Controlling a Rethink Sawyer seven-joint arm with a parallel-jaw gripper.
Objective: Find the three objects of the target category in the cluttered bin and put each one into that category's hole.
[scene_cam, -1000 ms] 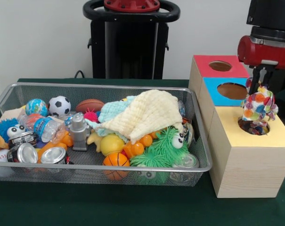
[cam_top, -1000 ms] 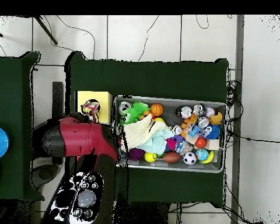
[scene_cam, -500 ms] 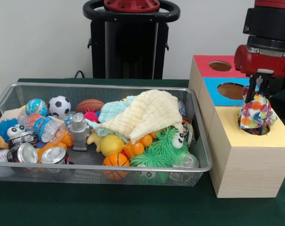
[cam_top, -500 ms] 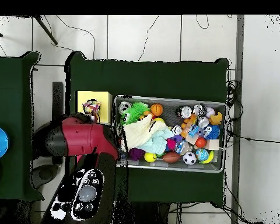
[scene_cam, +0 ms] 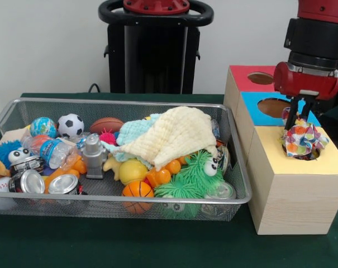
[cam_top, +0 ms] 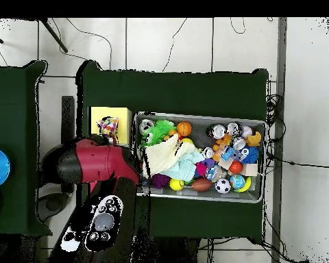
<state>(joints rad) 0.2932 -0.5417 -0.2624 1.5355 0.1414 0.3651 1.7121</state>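
the arm hangs upright at the frame's right, its gripper (scene_cam: 299,118) just above the cloth (scene_cam: 303,139); fingers closed, pinching the cloth; the cloth sits bunched in the yellow box's hole (scene_cam: 303,153), no clear long axis; white with many coloured spots; 1 bin (scene_cam: 236,162) lies left.

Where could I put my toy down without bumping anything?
The green tablecloth in front of the wire bin is bare. So is the yellow box top beside the colorful cloth stuffed in its hole. The bin itself is crowded with balls, cans and the cream cloth.
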